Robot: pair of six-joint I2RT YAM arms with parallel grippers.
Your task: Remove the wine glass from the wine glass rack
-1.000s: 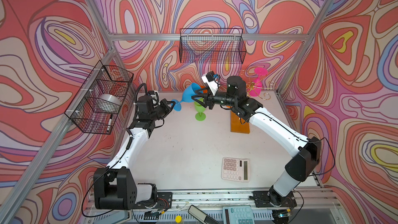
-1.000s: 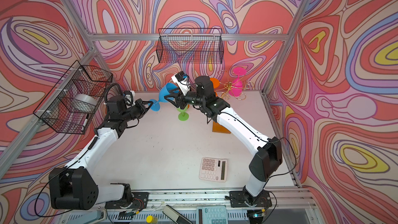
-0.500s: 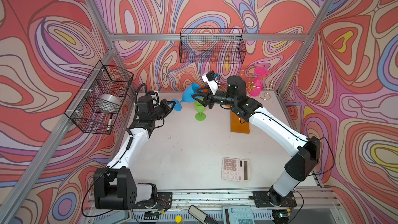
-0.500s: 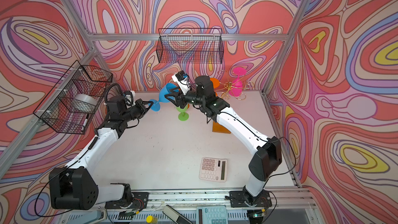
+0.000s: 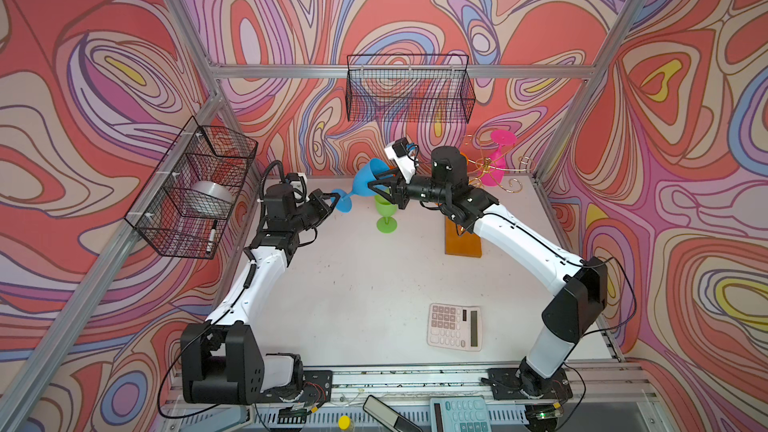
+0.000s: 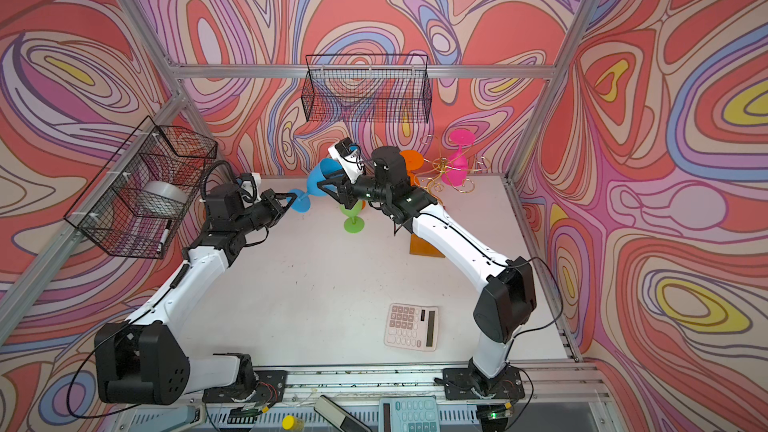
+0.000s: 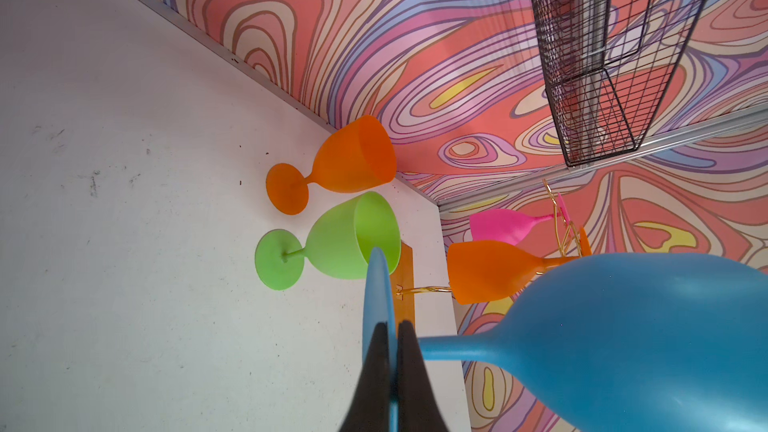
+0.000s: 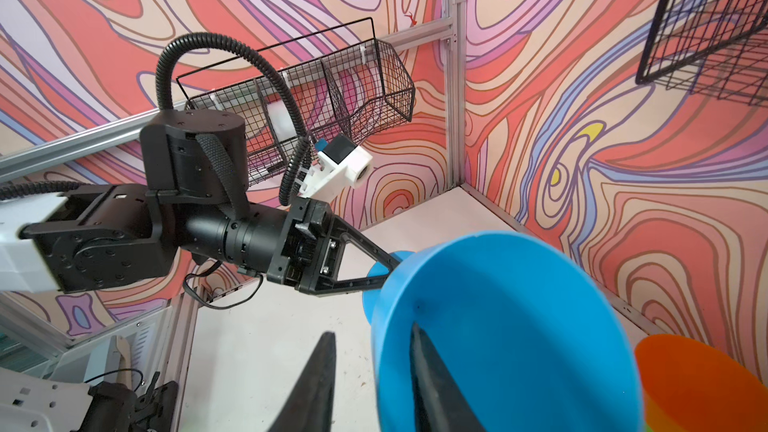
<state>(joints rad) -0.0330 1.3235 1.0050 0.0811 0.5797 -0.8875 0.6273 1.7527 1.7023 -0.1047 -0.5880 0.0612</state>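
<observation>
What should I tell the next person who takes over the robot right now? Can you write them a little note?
The left gripper: jaws shut on the foot of the blue wine glass, held sideways above the table.
The right gripper: jaws open, straddling the blue glass's rim, one finger inside the bowl, not gripping yet.
The wine glass rack: the pink glass and the hanging orange glass are on it.
Done: the blue glass is off the rack. The green glass and the standing orange glass are on the table.
Left: probably set the blue glass down upright.

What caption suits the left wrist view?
Left gripper shut on the foot of a blue plastic wine glass; a green plastic goblet and an orange plastic goblet stand on the white table.
</observation>
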